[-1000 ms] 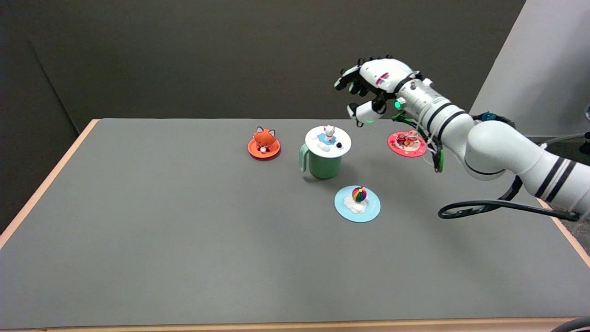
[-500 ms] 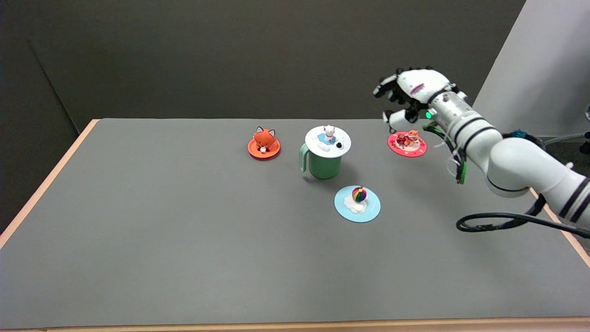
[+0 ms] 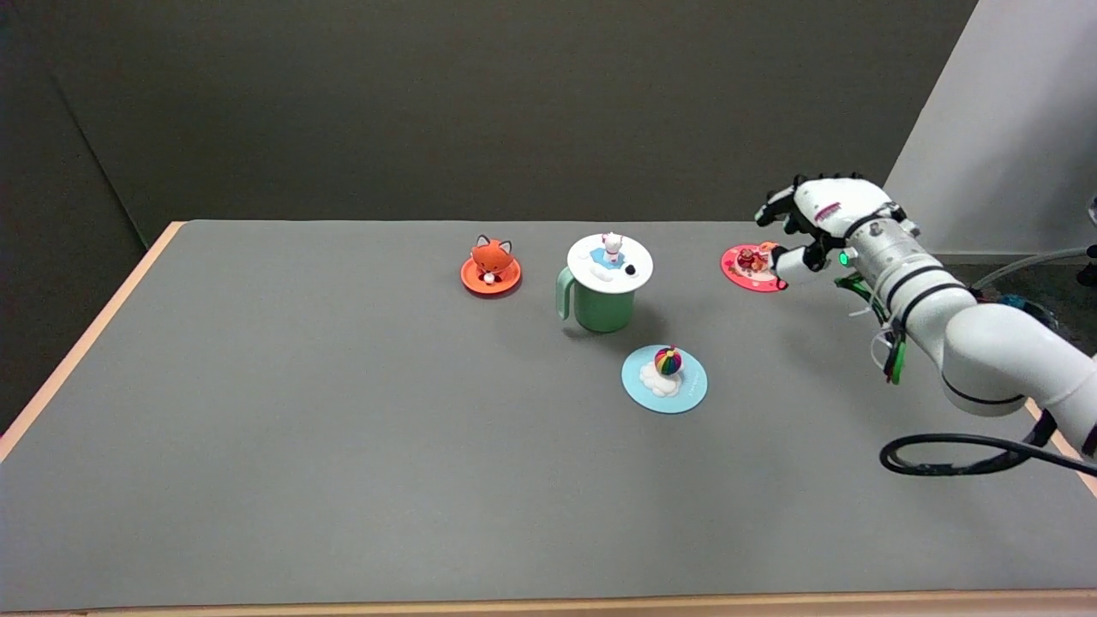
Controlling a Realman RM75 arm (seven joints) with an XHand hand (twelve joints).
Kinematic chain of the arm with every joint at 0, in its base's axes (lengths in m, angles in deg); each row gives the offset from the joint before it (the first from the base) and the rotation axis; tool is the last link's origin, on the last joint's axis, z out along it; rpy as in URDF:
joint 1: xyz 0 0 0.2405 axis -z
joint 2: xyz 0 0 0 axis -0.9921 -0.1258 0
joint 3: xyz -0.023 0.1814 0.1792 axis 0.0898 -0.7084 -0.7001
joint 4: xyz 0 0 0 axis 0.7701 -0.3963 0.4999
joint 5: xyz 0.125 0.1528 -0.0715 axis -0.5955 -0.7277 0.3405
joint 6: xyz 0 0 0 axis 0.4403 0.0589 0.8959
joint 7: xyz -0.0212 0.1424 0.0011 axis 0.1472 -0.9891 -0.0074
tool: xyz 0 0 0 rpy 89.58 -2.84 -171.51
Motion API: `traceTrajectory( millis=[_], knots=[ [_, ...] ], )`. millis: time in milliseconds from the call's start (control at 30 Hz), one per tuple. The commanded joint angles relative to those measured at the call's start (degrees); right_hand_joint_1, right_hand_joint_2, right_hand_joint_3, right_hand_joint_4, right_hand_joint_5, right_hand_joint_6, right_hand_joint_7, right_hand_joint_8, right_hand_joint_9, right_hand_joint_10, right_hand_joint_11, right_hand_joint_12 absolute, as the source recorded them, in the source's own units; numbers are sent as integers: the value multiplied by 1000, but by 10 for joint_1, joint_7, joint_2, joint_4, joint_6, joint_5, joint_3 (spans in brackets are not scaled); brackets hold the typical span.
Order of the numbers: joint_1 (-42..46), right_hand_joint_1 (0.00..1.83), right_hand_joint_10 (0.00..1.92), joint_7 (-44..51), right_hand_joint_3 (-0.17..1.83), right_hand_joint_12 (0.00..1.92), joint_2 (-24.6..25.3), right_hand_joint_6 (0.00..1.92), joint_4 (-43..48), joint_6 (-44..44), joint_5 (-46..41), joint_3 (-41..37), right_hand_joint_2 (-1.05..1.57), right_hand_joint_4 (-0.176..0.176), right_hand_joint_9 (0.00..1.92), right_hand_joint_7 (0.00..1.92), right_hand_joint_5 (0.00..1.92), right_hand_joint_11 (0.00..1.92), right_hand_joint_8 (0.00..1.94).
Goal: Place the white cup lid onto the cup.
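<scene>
Right hand (image 3: pixel 814 224) hides red lid's (image 3: pixel 752 268) right edge.

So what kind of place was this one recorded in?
Probably a lab test bench: a bare grey table before plain dark walls, a white robot arm trailing a loose cable, and a cup among novelty lids as props.

No words, numbers or brand names can be read anywhere in the frame; the right hand (image 3: pixel 810 224), at the right of the frame, carries a small pink-red mark on its white back, too small to make out as letters; the blue lid (image 3: pixel 664 380), below the middle, seems to bear a faint line of print near its lower right rim, too small to read; the white cup lid (image 3: pixel 609 260) shows only a small figure, no lettering.
</scene>
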Motion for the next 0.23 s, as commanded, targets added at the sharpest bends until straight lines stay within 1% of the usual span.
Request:
traceTrajectory(
  millis=[33, 233],
  knots=[
    [88, 851, 205, 12, 987, 713, 0, 226, -2, 20, 1, -57, 725, 176, 825, 881, 779, 631, 186],
    [88, 843, 202, 12, 987, 702, 0, 227, -5, 20, 1, -59, 723, 176, 819, 879, 783, 638, 184]
  ],
)
